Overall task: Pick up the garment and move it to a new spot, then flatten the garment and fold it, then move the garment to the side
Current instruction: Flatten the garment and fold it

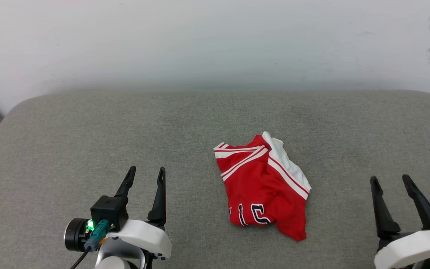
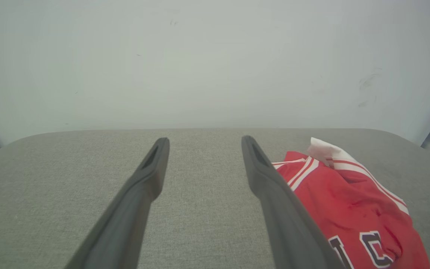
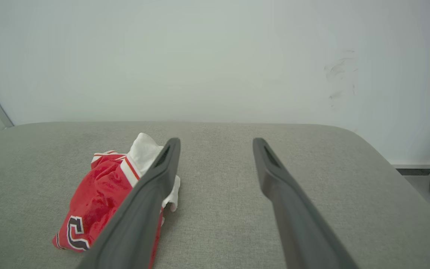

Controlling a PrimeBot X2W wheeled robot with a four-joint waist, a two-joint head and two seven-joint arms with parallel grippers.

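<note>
Crumpled garment [image 1: 263, 186] lying mid-right on bench [image 1: 88, 130], untouched. Left hand [image 1: 146, 171] and right hand [image 1: 389, 178] hovering wide and empty either side, probably staging for the pickup.

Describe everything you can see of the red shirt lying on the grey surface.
The garment is a red jersey-style shirt, soft thin fabric, with white panels and red-and-white striped trim. Black white-outlined block letters show partly at its near edge. It lies crumpled in a heap, right of centre on the grey fabric surface, which alone touches it. The open left hand and right hand stand apart from it.
</note>
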